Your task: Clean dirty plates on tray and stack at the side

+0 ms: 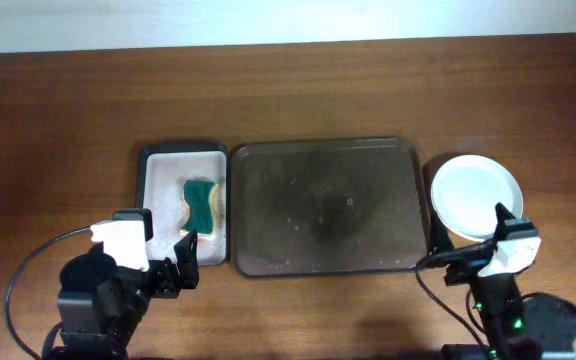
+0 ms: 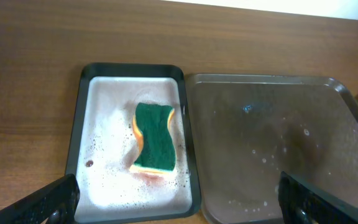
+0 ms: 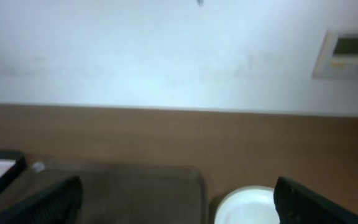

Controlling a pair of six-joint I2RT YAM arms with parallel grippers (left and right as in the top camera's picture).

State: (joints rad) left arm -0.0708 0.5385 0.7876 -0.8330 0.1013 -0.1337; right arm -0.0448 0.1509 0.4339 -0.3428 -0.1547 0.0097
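Presently the large dark brown rounded-corner tray (image 1: pixel 323 210) is lying wet and droplet-speckled. A round white shallow plate (image 1: pixel 475 195), plain at its centre, is sitting just off the tray's right rim; whether more are lying beneath it cannot be told. A smaller black-rimmed tray (image 1: pixel 183 148) is butting against the left rim, carrying a green-and-yellow sponge (image 1: pixel 203 203) in suds. The left gripper (image 1: pixel 168 245) is hovering off the tray's near-left corner and the right gripper (image 1: pixel 473 240) off its near-right corner, both with fingers spread wide, gripping nothing. Brown wooden tabletop (image 1: pixel 318 95) is stretching beyond the tray's far rim.

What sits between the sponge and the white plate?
The big brown tray, bare of plates, lies between sponge and plate in the overhead view.
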